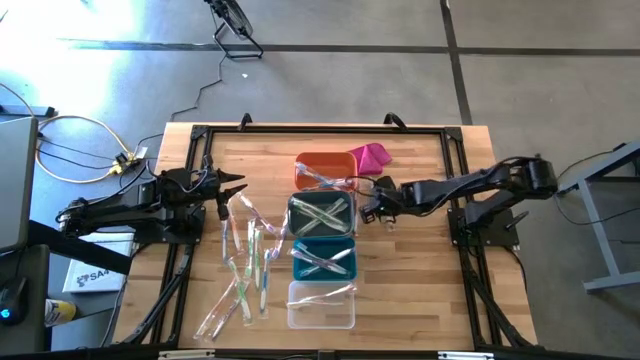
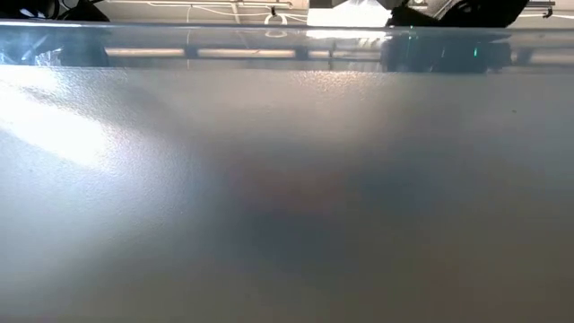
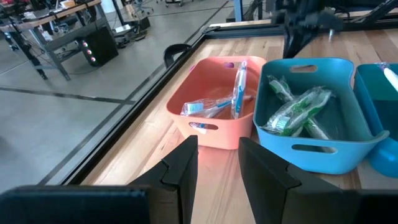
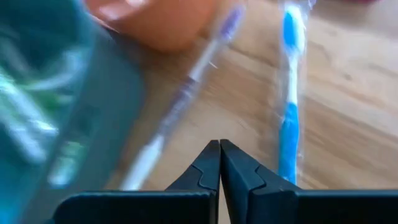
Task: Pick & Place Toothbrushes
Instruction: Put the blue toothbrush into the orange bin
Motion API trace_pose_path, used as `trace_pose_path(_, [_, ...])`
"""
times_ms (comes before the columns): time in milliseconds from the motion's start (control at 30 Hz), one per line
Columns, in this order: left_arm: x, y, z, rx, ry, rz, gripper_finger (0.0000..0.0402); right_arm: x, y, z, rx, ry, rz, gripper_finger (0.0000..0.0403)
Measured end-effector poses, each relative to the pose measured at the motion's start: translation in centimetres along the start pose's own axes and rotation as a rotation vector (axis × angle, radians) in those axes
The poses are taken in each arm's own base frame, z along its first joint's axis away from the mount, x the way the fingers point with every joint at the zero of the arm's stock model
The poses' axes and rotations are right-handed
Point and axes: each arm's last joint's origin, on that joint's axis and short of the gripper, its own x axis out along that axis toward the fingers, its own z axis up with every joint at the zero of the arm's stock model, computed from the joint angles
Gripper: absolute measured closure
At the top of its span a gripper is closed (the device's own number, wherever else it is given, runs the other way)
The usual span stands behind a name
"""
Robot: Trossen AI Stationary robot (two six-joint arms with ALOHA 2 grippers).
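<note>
four bins [image 1: 322, 248] in a row mid-worktop [image 1: 420, 290]; loose toothbrushes [image 1: 247, 262] to their left; left hand [image 1: 232, 188] beyond those; right hand [image 1: 368, 210] right of the bins.

A robotics lab or workshop. A wooden surface [image 1: 420, 290] with a black metal frame [image 1: 320, 129] stands on a bare grey concrete floor [image 1: 330, 60]. Loose cables [image 1: 75, 140] trail beside it, and the left wrist view shows metal workbenches [image 3: 56, 28] with equipment farther back.
</note>
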Motion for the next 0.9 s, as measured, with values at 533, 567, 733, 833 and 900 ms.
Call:
trace_pose_path(533, [0.0, 0.0, 0.0, 0.0, 0.0, 0.0, 0.0289, -3.3, -0.1, 1.2, -0.142, -0.089, 0.093, 0.04])
trace_pose_path(567, [0.0, 0.0, 0.0, 0.0, 0.0, -0.001, 0.0289, -3.2, -0.1, 1.1, -0.163, -0.084, 0.092, 0.04])
trace_pose_path(733, [0.0, 0.0, 0.0, 0.0, 0.0, -0.001, 0.0289, -3.2, -0.1, 1.1, -0.237, -0.088, 0.083, 0.04])
trace_pose_path(833, [0.0, 0.0, 0.0, 0.0, 0.0, 0.0, 0.0289, -3.1, -0.2, 1.1, -0.232, -0.106, 0.061, 0.04])
trace_pose_path(900, [0.0, 0.0, 0.0, 0.0, 0.0, -0.001, 0.0289, -3.1, -0.2, 1.1, -0.241, -0.111, 0.052, 0.04])
